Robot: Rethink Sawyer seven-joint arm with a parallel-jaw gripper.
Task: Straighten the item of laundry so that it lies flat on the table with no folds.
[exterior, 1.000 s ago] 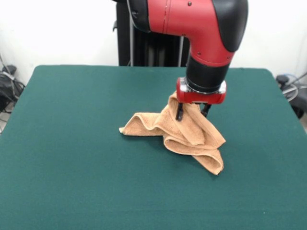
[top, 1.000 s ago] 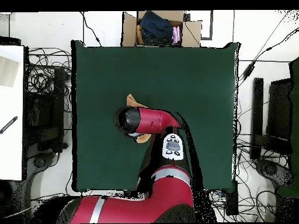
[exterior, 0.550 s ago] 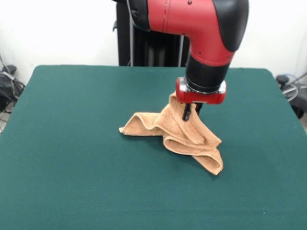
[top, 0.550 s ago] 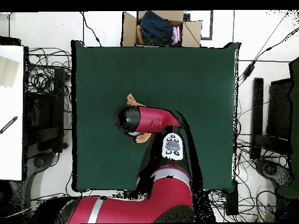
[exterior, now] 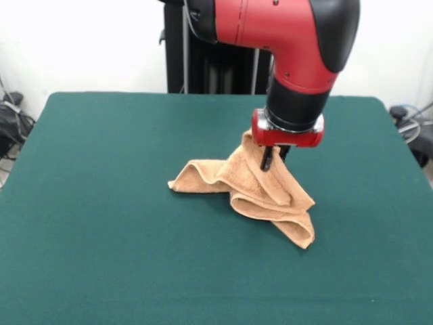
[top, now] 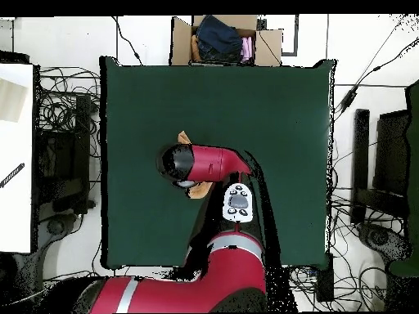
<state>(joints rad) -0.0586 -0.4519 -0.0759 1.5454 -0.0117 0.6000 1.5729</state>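
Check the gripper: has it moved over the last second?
Yes. In the front view the gripper, shut on the towel, has drifted slightly right toward the table's right edge, taking the towel's peak with it.

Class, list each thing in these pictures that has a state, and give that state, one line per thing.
towel: crumpled in folds, one part lifted, the rest on the table.
gripper: shut on the towel's raised part.
table: bare green top around the towel.
cardboard box: open, clothes inside.
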